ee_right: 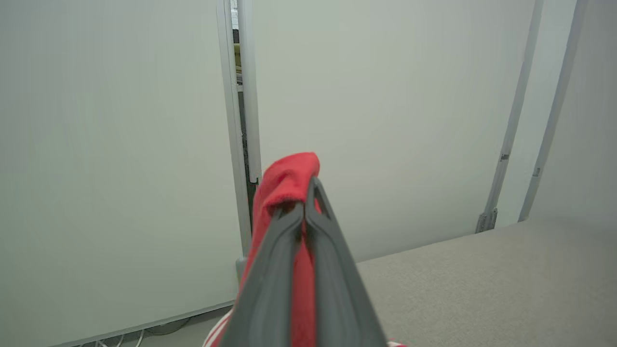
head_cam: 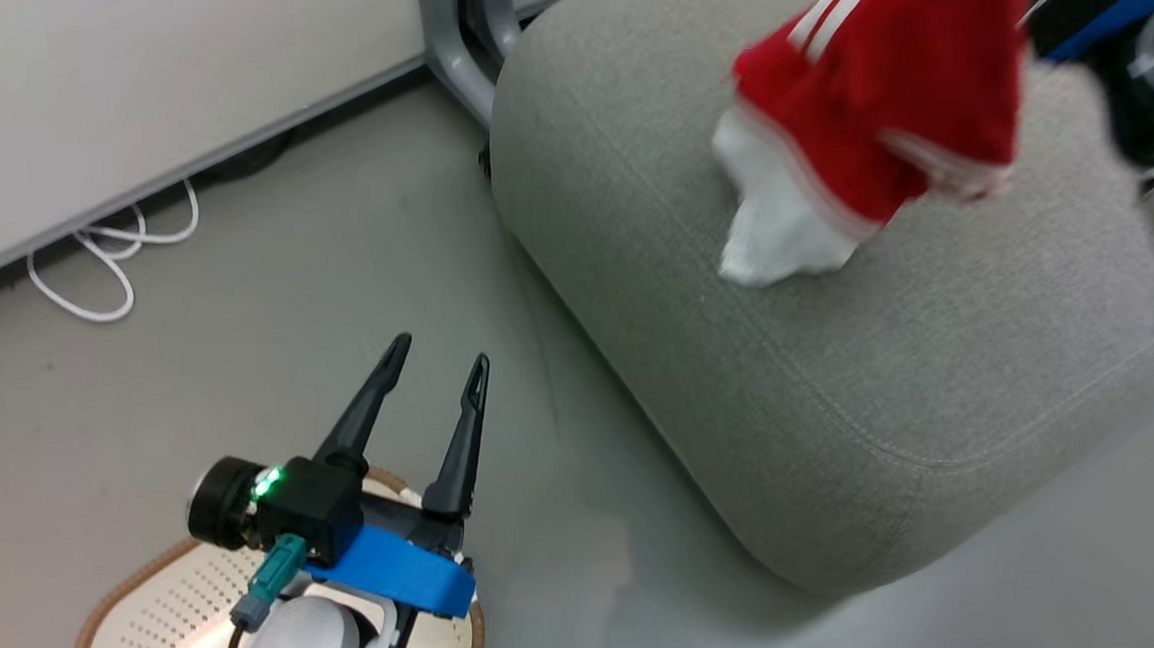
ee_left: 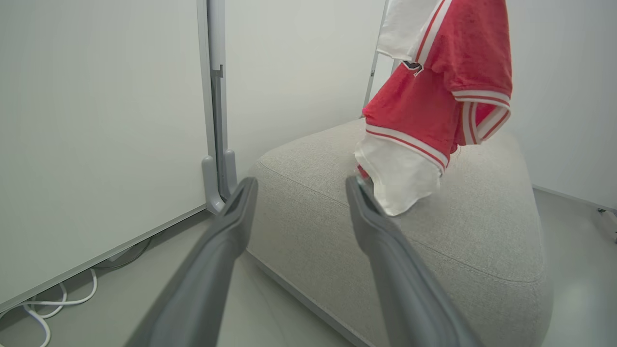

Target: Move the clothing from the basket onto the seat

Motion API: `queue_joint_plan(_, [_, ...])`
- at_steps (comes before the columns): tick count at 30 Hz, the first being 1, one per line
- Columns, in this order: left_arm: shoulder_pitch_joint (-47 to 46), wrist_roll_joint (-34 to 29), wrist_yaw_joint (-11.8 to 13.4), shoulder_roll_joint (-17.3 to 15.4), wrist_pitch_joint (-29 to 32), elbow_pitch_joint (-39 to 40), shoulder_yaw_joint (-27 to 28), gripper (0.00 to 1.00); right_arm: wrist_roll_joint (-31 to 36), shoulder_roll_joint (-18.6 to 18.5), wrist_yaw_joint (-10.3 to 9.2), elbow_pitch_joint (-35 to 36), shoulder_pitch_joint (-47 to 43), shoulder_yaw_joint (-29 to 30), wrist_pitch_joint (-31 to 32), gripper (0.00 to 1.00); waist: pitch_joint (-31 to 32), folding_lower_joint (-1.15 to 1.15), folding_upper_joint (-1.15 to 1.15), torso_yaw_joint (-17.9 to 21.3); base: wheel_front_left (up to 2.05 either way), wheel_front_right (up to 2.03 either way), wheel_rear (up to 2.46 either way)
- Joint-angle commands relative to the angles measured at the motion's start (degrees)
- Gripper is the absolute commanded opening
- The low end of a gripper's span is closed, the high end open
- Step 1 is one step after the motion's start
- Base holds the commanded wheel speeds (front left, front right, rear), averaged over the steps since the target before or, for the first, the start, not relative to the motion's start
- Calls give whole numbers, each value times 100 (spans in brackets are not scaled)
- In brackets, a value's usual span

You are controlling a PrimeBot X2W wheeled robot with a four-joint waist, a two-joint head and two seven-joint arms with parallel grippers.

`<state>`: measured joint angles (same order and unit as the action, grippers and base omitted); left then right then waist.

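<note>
While right gripper [ee_right: 306, 197] jaws clench soft red sports garment with white panels [head_cam: 883, 85] hanging over large light-grey fabric sofa [head_cam: 842, 398], left gripper [head_cam: 438, 350] jaws spread, empty, above cream-white perforated plastic basket [head_cam: 139, 621].

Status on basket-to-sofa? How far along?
Done: one red garment is out of the basket and over the seat. In hand: the right gripper is shut on it; it hangs with its white hem at or just above the cushion. To do: release it. The left gripper is open above the basket, whose visible part holds no clothing; the rest is hidden.
</note>
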<state>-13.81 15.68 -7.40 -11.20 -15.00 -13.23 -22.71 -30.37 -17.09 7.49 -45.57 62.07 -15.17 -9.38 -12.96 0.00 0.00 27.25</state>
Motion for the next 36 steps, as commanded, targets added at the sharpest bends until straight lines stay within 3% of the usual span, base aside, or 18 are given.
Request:
queue_joint_plan(1, [-220,-47,-17,-112,-27,105,-44,100,44,-227,1,36,349,319,66,0,-409,0,0,-169,0,0,0])
queue_joint_plan(5, [-471,-97,-16,-299,-27,293,-168,100,179,-595,1,-44,750,1032,63,0,-871,0,0,-305,0,0,0])
queue_joint_plan(13, [-925,-210,-16,-610,-26,672,-234,100,599,-852,1,-329,690,2061,-189,0,-1725,0,0,-628,0,0,0])
queue_joint_plan(22, [-1251,-332,-16,-937,-20,947,-401,100,1178,-614,1,-889,235,2690,-495,0,-2487,0,0,-935,0,0,0])
queue_joint_plan(32, [-1252,-303,49,-998,-19,984,-380,100,1393,-379,1,-1412,178,3031,-564,0,-2633,0,0,-998,0,0,0])
queue_joint_plan(34, [-1273,-297,51,-967,-20,964,-416,100,1435,-389,1,-1439,170,2998,-570,55,-2612,0,0,-996,0,0,0])
queue_joint_plan(35, [-1288,-293,50,-955,-20,951,-430,100,1444,-403,1,-1447,166,2984,-573,100,-2601,0,0,-995,0,0,0])
queue_joint_plan(36, [-1301,-288,49,-946,-20,933,-444,100,1460,-413,1,-1453,165,2980,-576,100,-2590,0,0,-994,0,0,0])
